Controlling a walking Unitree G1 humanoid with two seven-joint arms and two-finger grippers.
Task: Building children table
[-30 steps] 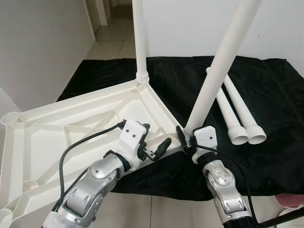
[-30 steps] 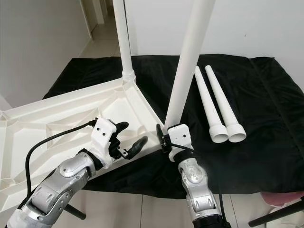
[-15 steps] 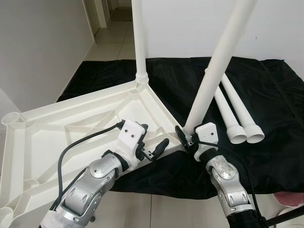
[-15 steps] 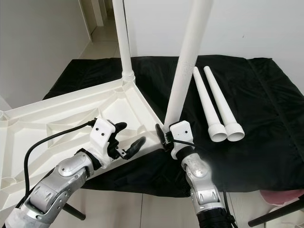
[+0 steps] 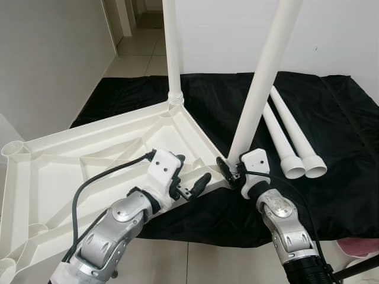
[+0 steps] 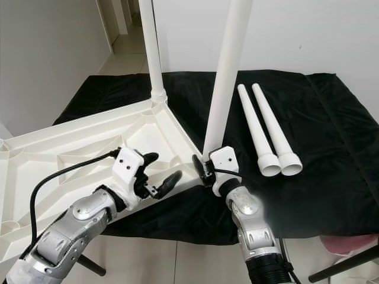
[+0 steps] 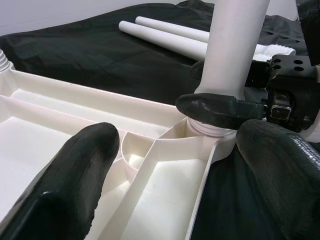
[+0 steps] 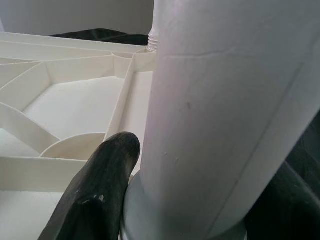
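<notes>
Our left gripper (image 5: 190, 180) hangs over the near edge of the upturned white tabletop (image 5: 71, 171), fingers spread, holding nothing; the rim near the corner sits between them in the left wrist view. Just beside it, our right gripper (image 6: 203, 170) has its fingers pinched around the base of a white leg (image 5: 260, 83), right where the leg meets the tabletop's near corner socket. In the right wrist view one finger (image 8: 100, 190) presses against the leg's bottom collar. That leg rises steeply, tilted a bit toward our right, and runs out of the top of the picture.

The tabletop lies underside up, ribs showing, partly on the black cloth (image 5: 343, 177) and overhanging toward our left. Farther back, a second leg (image 6: 151, 53) stands upright in the far corner socket. On the cloth to our right, two spare legs (image 6: 266, 133) lie side by side, touching, wide ends toward us. Beyond the cloth: white wall and a tiled floor (image 5: 139, 56) leading to a hallway.
</notes>
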